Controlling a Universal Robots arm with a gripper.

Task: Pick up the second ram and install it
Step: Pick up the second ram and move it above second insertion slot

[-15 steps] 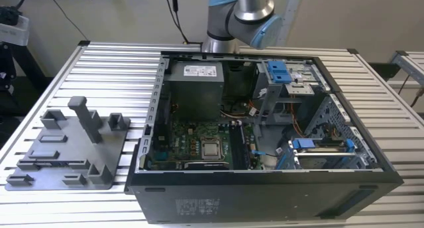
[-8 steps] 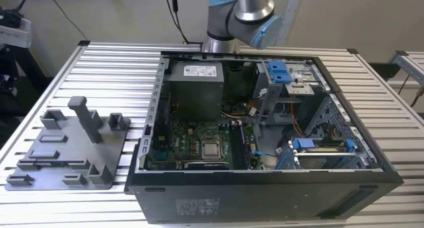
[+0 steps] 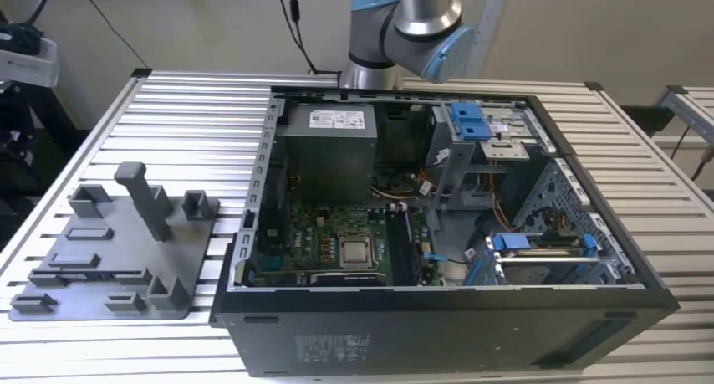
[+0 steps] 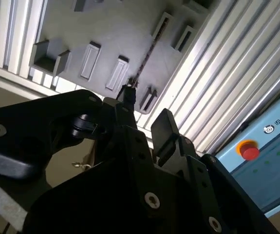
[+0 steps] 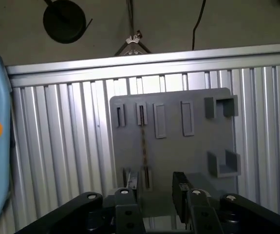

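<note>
The pincer (image 5: 155,187) hangs over the grey fixture tray (image 5: 198,151), its two dark fingers (image 5: 181,187) spread apart and clamped on nothing. Just ahead of the fingertips stands the second ram (image 5: 143,146), on edge in the tray's slots, a thin dark line running away from the pincer. It lines up with the gap, nearer one finger than the other; whether that finger touches it, I cannot tell. The second wrist view agrees: pincer (image 4: 147,109) wide, ram (image 4: 148,52) just beyond the tips, tray (image 4: 105,29) underneath. The tray sits on the ribbed metal table (image 5: 57,146). In the exterior view, an open computer case (image 3: 446,334) lies beside the tray (image 3: 112,258).
</note>
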